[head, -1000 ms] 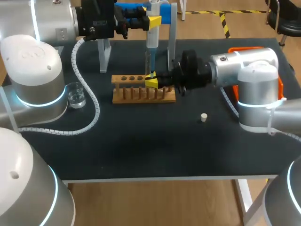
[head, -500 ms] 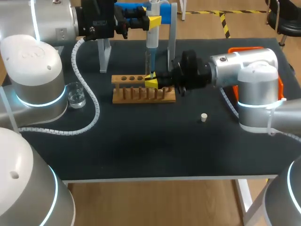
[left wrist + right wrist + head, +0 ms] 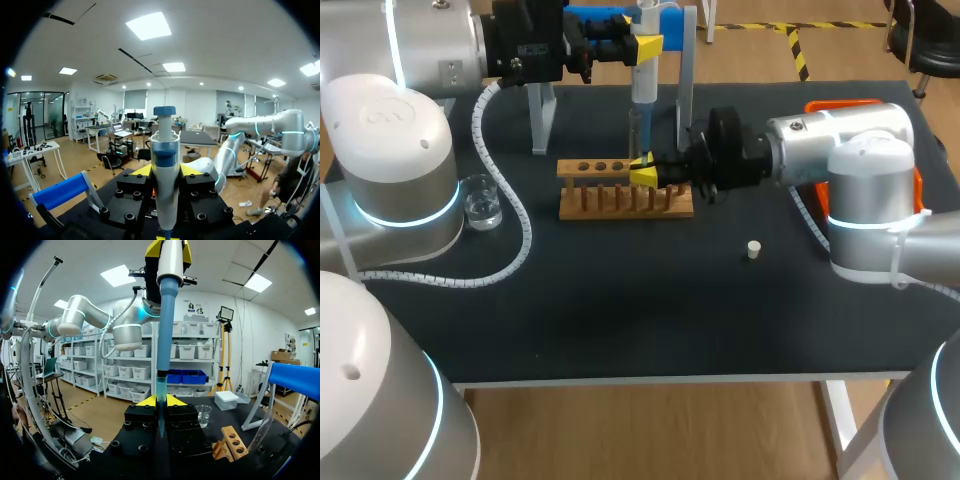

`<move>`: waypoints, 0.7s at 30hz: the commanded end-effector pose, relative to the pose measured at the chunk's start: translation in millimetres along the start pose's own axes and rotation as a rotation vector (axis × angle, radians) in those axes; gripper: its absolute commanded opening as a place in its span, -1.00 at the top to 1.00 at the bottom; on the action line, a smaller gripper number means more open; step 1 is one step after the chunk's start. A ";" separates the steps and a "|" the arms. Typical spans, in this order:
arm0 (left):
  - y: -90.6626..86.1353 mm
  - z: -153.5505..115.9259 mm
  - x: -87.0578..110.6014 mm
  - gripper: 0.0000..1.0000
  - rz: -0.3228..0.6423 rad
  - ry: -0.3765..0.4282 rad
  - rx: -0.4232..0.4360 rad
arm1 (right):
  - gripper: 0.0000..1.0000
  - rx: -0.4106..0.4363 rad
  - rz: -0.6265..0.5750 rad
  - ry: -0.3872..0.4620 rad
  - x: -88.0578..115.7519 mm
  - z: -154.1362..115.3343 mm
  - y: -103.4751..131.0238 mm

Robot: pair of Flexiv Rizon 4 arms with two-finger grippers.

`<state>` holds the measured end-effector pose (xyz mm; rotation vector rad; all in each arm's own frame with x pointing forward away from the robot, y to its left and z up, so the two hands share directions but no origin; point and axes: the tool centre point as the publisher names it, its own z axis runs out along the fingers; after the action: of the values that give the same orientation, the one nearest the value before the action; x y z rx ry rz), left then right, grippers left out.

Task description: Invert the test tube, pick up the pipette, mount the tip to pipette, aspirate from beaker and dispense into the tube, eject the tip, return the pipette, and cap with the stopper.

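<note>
Above the far-middle rack point(image 3: 610, 203), head view: left gripper point(image 3: 645, 45) clamps the pipette point(image 3: 643, 85) upright; right gripper point(image 3: 642, 173) grasps the pipette tip point(image 3: 637, 138) beneath it. Left wrist view: fingers point(image 3: 141, 171) pinch the pipette point(image 3: 165, 165). Right wrist view: the tip point(image 3: 163, 340) sits between the fingers, at the pipette's end.

Black counter point(image 3: 620, 320) here, and a wooden rack point(image 3: 600, 205) sits toward its back, holes along the top, pegs along the front. Behind it stands a grey stand point(image 3: 539, 118) with a blue top. Far right, an orange tray point(image 3: 840, 103), mostly hidden.
</note>
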<state>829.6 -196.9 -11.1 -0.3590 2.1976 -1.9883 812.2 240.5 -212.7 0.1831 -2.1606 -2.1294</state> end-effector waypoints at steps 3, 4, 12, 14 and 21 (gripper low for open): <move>0.7 -0.7 0.1 1.00 0.000 0.000 0.000 | 1.00 -0.003 0.003 -0.004 2.1 -0.6 2.3; 0.7 -0.7 0.1 1.00 0.000 0.000 0.000 | 1.00 -0.004 0.003 -0.004 2.2 -0.3 2.4; 0.7 -0.7 0.1 1.00 0.000 0.000 0.000 | 1.00 -0.009 0.006 -0.003 1.8 1.7 4.9; 0.7 -0.7 0.1 1.00 0.000 0.000 0.000 | 1.00 -0.011 0.006 -0.003 1.7 1.8 6.4; 0.7 -0.7 0.1 1.00 0.000 0.000 0.000 | 1.00 -0.015 0.003 -0.004 1.1 1.2 11.5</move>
<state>829.7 -196.9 -8.7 -0.3584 2.1956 -1.9897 812.0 242.7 -206.9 0.1756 -2.1408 -2.1454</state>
